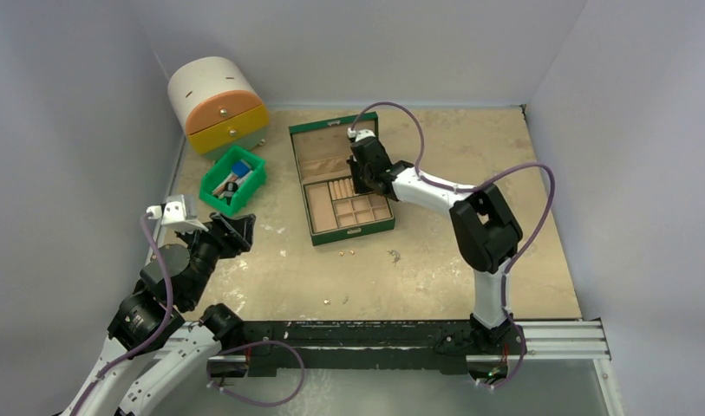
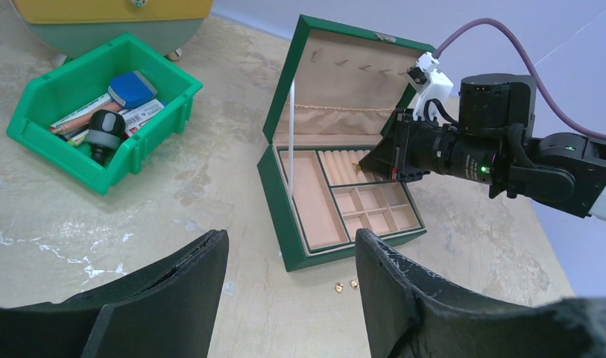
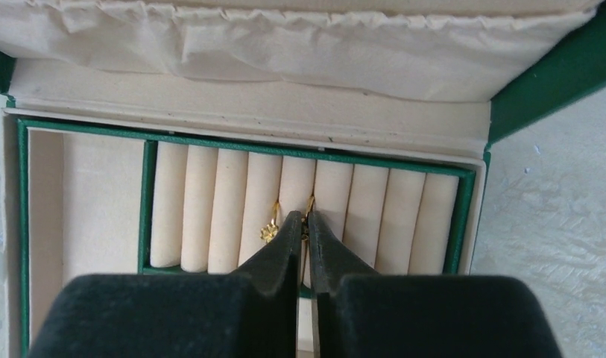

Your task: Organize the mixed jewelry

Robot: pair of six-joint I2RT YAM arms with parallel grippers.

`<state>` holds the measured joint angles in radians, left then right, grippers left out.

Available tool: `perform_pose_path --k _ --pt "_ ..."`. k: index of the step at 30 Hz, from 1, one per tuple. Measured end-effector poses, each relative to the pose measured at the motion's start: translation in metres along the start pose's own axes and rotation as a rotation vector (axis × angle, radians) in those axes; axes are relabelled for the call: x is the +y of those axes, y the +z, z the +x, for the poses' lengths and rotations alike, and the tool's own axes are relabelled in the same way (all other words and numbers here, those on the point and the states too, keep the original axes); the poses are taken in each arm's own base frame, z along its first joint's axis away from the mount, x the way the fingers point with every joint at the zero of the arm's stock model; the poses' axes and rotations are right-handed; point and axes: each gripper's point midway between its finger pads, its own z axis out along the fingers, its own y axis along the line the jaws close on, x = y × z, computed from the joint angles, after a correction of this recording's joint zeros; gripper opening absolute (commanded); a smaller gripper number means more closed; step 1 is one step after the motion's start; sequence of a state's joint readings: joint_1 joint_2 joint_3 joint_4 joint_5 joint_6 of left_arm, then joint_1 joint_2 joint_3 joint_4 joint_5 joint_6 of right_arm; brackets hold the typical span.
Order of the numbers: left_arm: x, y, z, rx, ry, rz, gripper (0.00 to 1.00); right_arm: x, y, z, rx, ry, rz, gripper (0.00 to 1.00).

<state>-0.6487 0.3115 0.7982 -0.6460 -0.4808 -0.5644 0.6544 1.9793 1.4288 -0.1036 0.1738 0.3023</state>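
An open green jewelry box (image 1: 331, 232) stands mid-table. My right gripper (image 3: 304, 216) reaches down into its row of cream ring rolls (image 3: 210, 209). Its jaws are almost together, pinching a thin gold ring (image 3: 309, 204) that sits in a slot between two rolls. One slot to the left, a gold ring with a flower rests. Two gold studs (image 2: 338, 286) lie on the table before the box (image 2: 314, 253), and a small silver charm (image 1: 393, 255) lies to their right. Two more gold pieces (image 1: 336, 301) lie nearer the arms. My left gripper (image 2: 292, 239) hovers open and holds nothing, left of the box.
A green plastic bin (image 1: 253, 178) with blue, wooden and black bits sits left of the box. Behind it stands a round drawer unit (image 1: 214, 100) with orange and yellow drawers. Grey walls close in the table on three sides.
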Motion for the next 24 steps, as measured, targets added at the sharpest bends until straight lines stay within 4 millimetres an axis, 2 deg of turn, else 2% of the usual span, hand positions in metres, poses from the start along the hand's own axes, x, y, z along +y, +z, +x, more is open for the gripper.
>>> perform_pose_path --k 5,10,18,24 --pt "0.0 0.0 0.0 0.0 0.0 0.0 0.63 -0.004 -0.01 0.003 0.016 0.011 0.008 0.26" --pt "0.0 0.0 0.0 0.0 0.0 0.001 0.63 -0.008 -0.03 -0.003 0.009 0.027 0.01 0.31" --pt "0.001 0.0 0.002 0.001 0.001 0.0 0.63 -0.008 -0.085 -0.034 -0.094 0.072 -0.024 0.33" --pt "0.001 0.0 0.002 0.002 0.001 0.0 0.63 -0.016 -0.129 -0.027 -0.136 0.108 -0.041 0.34"
